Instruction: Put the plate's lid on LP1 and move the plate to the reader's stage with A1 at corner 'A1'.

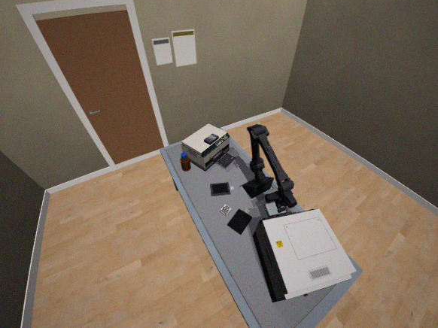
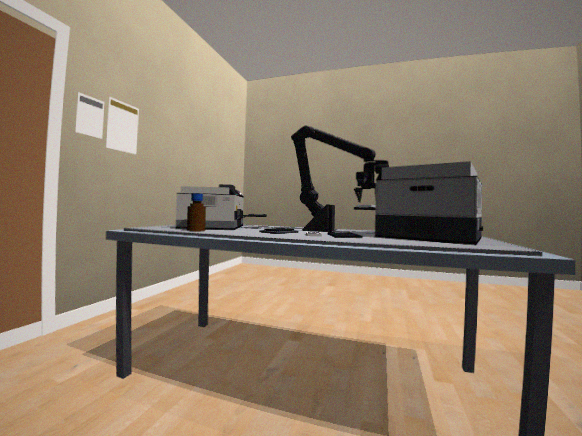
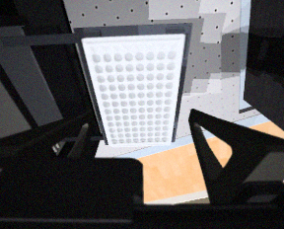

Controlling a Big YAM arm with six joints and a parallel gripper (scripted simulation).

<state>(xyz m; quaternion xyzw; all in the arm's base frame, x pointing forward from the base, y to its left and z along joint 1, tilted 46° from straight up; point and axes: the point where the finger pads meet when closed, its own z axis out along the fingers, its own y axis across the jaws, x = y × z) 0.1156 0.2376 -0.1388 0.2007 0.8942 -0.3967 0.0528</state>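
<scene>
The plate is a white rectangular tray of many small round wells in even rows, uncovered, lying flat in a dark frame that juts from the side of the reader; in the wrist view its long axis runs up and down the picture, the far short end looking wider than the near one, and no label or corner mark on it can be made out; the gripper hangs above the plate's near end with its two dark fingers spread wide and nothing between them, clear of the plate; in the top view the arm reaches from its base on the table to that spot beside the reader; the reader is a large white-topped box with a black front, bearing a small yellow sticker and a barcode, neither readable; the dispenser stands at the far end of the table, its dark stage sticking out bare, with a brown bottle with a blue cap just beside it; a dark square piece lies flat on the table between dispenser and reader, a second dark square lies askew near the reader, and a small white patterned tag sits between them, its marks too small to read.
</scene>
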